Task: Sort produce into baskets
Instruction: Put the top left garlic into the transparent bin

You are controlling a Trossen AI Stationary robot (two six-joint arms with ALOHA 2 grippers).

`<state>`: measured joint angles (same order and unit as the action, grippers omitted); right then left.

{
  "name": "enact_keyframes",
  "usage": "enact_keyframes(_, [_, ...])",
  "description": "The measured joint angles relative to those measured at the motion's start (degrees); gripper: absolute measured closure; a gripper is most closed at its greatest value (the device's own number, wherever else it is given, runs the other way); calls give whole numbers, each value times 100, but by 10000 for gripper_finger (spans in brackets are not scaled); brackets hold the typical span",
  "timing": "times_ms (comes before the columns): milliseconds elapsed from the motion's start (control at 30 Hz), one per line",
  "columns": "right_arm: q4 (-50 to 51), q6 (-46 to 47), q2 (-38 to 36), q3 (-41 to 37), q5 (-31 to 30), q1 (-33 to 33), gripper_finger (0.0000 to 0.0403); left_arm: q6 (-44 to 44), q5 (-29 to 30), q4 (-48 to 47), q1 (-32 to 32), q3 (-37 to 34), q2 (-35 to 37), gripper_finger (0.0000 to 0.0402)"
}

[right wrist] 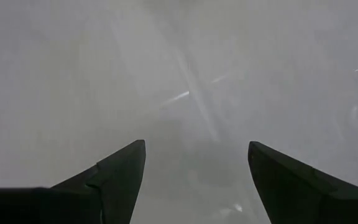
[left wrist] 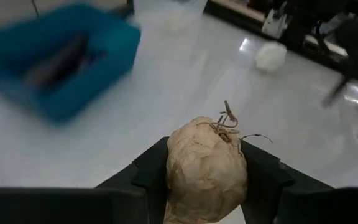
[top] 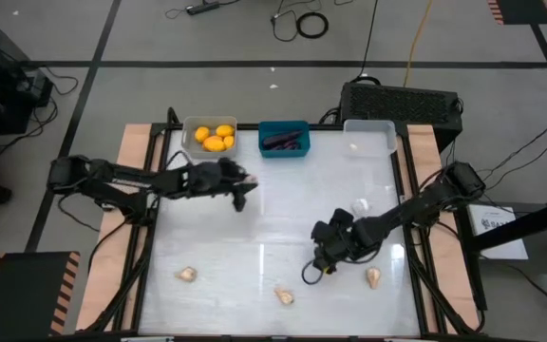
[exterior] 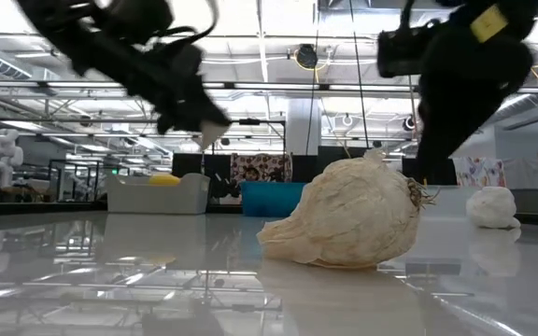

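Note:
My left gripper (top: 241, 194) is shut on a pale beige garlic bulb (left wrist: 207, 168), above the table in front of the teal basket (top: 284, 139). That basket holds dark purple eggplants. The light grey basket (top: 210, 136) holds yellow-orange fruits. The translucent white basket (top: 369, 136) is empty. My right gripper (top: 317, 267) is open and empty over bare table at the near right; it also shows in the right wrist view (right wrist: 194, 180). Loose garlic bulbs lie on the table: one at the near left (top: 187, 275), one at the near middle (top: 284, 296), one at the near right (top: 373, 276), one farther back (top: 361, 205). My left gripper pinches the garlic bulb by its two opposite sides (left wrist: 174, 169) between its two fingers. The bulb's dry root tuft (left wrist: 227, 121) points away from the wrist. The fingers come from the table's left, slanting down. The bulb is lifted clear of the table.
A large black box (top: 402, 103) stands behind the table's far right. Wooden rails (top: 131, 218) run along both table sides. In the low view a garlic bulb (exterior: 344, 219) lies close to the camera and another bulb (exterior: 491, 207) lies farther right.

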<state>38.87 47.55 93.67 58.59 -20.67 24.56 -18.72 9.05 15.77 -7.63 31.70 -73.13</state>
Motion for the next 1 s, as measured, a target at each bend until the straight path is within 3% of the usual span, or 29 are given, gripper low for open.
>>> enact_keyframes(400, [39,2090,0,0,-22,1317,126,1884,-323,-105,-491,3888,-3290,249])
enact_keyframes(567, [75,2892,0,0,-66,1877,126,1918,-747,-72,-782,5474,-4570,249])
enact_keyframes(767, [88,3744,0,0,-556,2348,126,1906,-1202,367,-919,7288,-6051,249])
enact_keyframes(1000, [65,4574,0,0,-1104,2545,126,1924,-1066,688,-969,9388,-7670,249])
